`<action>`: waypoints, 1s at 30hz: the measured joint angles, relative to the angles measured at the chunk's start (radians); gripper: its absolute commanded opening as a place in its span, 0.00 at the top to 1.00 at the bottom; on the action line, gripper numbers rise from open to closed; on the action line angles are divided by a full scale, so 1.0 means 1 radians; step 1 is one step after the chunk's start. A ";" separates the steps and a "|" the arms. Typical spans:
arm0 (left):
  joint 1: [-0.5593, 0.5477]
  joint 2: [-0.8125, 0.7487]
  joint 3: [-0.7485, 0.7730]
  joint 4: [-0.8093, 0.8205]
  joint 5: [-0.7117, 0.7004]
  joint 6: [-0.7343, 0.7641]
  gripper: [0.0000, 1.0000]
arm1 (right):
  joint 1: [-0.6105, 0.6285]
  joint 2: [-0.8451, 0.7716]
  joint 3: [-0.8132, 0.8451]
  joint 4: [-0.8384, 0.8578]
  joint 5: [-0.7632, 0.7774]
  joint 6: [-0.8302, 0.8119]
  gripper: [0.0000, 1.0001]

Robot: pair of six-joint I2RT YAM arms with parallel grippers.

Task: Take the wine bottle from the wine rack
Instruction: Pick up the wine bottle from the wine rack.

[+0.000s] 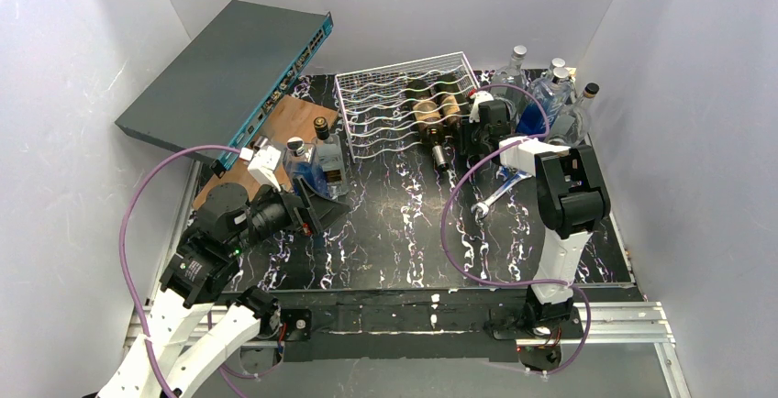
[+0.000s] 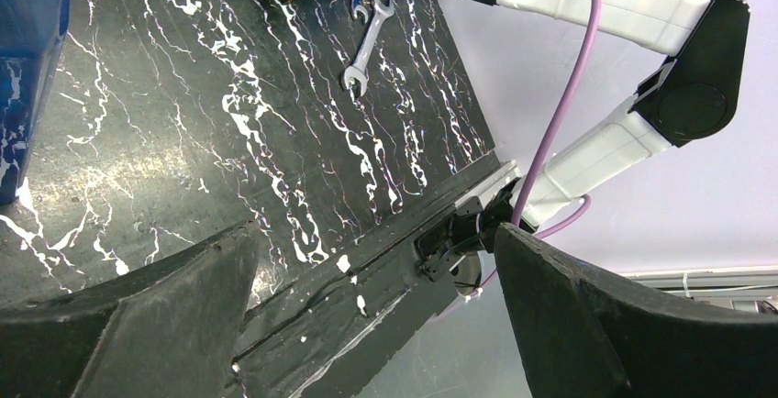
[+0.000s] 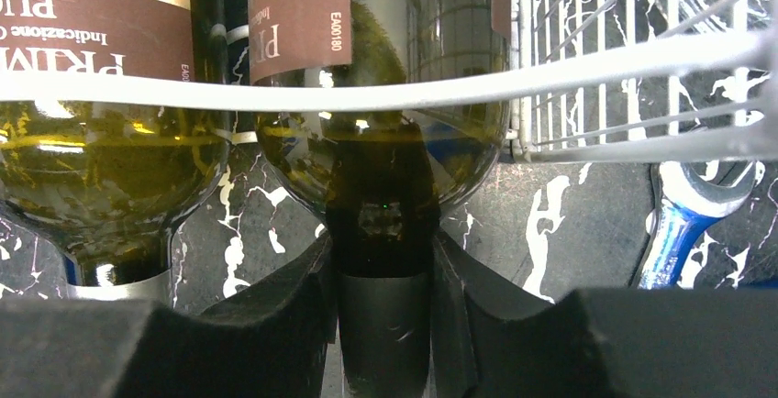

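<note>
— Where is the wine bottle [image 3: 385,141]?

— It lies in the wine rack [image 1: 376,109], in the upper middle of the overhead frame. It is the right-hand one of two bottles there. Its long axis runs up and down that frame, with the body in the cradle and the neck pointing toward the bottom edge, where the arm bases are.

— And the right gripper [image 3: 383,274]?

— It is on that neck. In its wrist view the neck runs down the middle of the frame between the two dark fingers [image 3: 275,325]. I see no gap on either side, so I read it as pinching the neck. A white rack wire crosses in front of the body.

— And the left gripper [image 2: 376,315]?

— Its jaws are spread wide with nothing between them. It sits at the lower left of the overhead frame, well apart from the rack, so the right arm is plainly the nearer.

— So what does the move call for?

— I'd judge a straight pull along the bottle's axis, toward the bottom of the overhead frame, so the body slides out without catching the wire. The second bottle [image 3: 101,160] lies just beside it, on the left in the wrist view. A sideways drift could knock it.
</note>
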 measured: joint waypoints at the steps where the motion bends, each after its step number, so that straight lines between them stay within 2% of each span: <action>1: 0.000 0.000 0.000 0.000 0.000 0.000 0.02 | 0.000 0.000 0.000 0.000 0.000 0.000 0.65; 6: 0.000 0.000 0.000 0.000 0.000 0.000 0.02 | -0.001 0.000 0.000 0.000 -0.004 -0.001 0.86; 10: 0.000 -0.001 0.000 0.000 0.000 0.000 0.02 | -0.001 0.000 0.000 0.000 -0.004 -0.001 0.99; 15: 0.000 -0.005 0.000 -0.001 0.000 0.000 0.02 | -0.001 -0.008 -0.010 0.010 0.001 -0.001 0.99; 30: 0.000 -0.013 0.000 -0.004 0.000 -0.003 0.01 | -0.001 -0.162 -0.150 0.027 0.007 0.000 0.99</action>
